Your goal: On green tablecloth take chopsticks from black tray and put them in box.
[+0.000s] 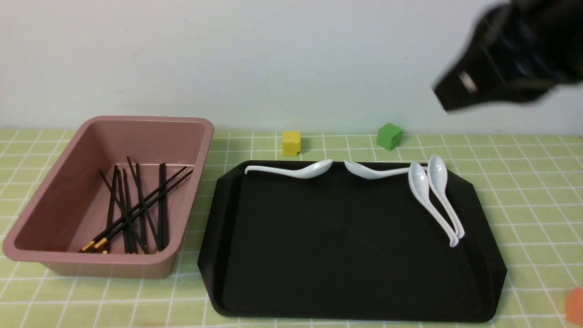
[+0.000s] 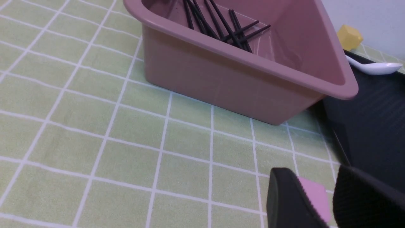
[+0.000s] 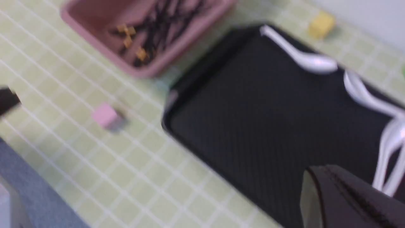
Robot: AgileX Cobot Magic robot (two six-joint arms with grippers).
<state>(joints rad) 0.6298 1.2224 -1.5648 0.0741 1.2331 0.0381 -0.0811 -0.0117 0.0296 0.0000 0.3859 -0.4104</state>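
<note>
Right claw (image 3: 332,177) shut, blurred; left claw (image 2: 311,183) open, cut off, partly hiding a pink cube (image 2: 316,197).

Green tablecloth (image 1: 533,182): box (image 1: 109,266), black tray (image 1: 337,255), cubes (image 1: 291,143), one seemingly orange.

Cloth (image 1: 319,146) lies open between box (image 1: 104,269) and tray (image 1: 346,255).

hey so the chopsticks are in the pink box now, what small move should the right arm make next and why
Probably ease back to rest, gripper shut: the chopsticks lie in the box, and the black tray shows only white spoons.
</note>
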